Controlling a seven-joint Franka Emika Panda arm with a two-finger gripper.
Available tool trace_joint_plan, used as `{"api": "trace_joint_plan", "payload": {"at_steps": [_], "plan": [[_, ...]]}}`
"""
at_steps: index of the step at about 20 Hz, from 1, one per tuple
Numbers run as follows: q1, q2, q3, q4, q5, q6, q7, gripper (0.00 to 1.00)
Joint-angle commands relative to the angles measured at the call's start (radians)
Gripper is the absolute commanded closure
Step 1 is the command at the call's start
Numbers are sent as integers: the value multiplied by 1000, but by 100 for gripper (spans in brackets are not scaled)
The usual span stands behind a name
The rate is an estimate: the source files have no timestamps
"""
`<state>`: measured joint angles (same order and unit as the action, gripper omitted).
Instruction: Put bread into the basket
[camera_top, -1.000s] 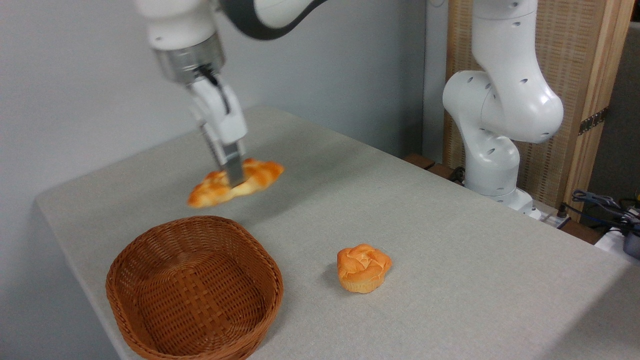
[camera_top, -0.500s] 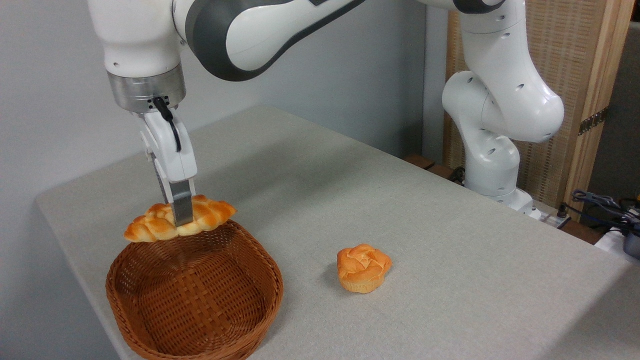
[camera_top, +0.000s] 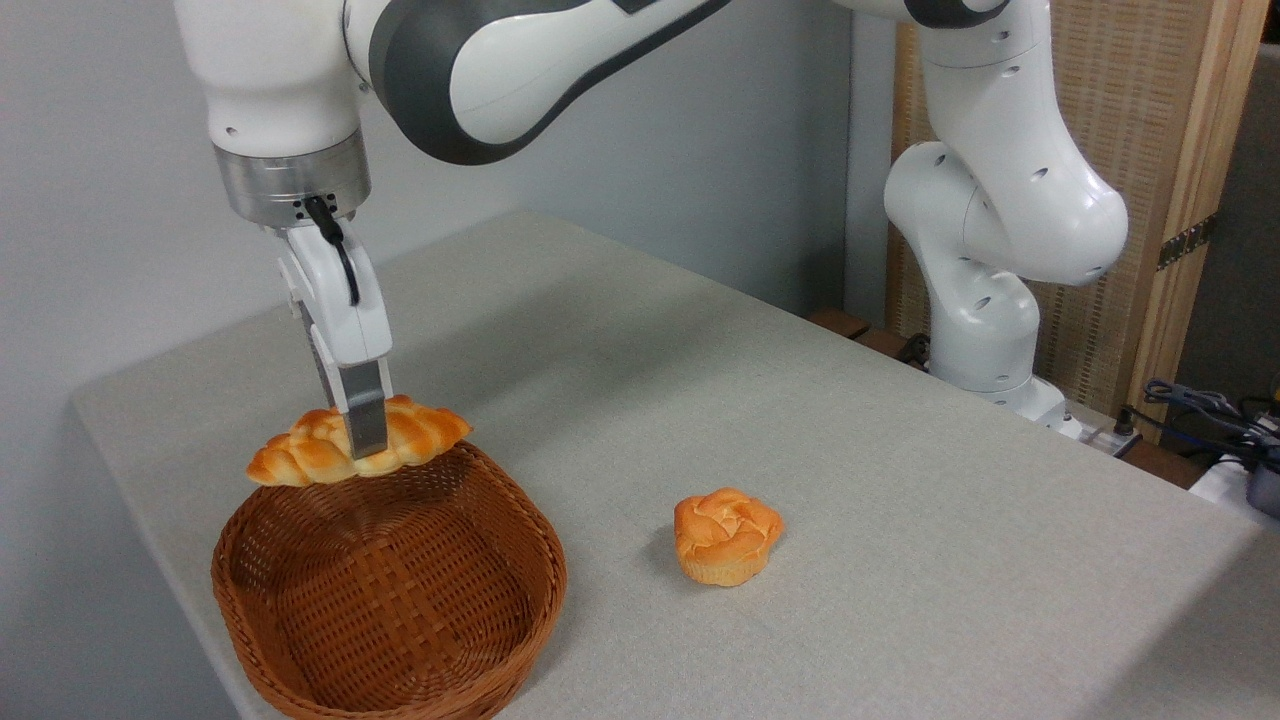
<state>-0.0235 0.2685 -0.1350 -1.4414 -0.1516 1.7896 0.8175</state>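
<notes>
Since a second ago the gripper (camera_top: 365, 440) has carried the bread (camera_top: 300, 455) from over the bare table toward the near left, and now hangs at the far rim of the basket (camera_top: 300, 660). Its fingers point straight down, opening around the middle of the loaf, which lies roughly level in the air, clear of the weave. Nothing lies inside the basket. To its right, well apart on the table (camera_top: 900, 480), sits a round orange bun (camera_top: 727, 535).

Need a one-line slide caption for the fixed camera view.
Gripper opens around braided bread above the wicker basket; a muffin-shaped bun sits nearby.
</notes>
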Motion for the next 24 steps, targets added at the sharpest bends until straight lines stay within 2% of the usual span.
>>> {"api": "trace_joint_plan", "payload": {"at_steps": [1, 10, 14, 17, 20, 21, 24], "plan": [[-3, -15, 3, 3, -2, 8, -23, 0], [-1, -23, 6, 3, -6, 8, -26, 0], [5, -106, 5, -5, -3, -62, -75, 0], [10, -210, -1, -62, 1, -140, -109, 0], [69, -329, -35, -181, 4, -144, -115, 0], [82, -350, -37, -201, 18, -145, -113, 0], [82, -371, -12, -220, 82, -180, -101, 0]]}}
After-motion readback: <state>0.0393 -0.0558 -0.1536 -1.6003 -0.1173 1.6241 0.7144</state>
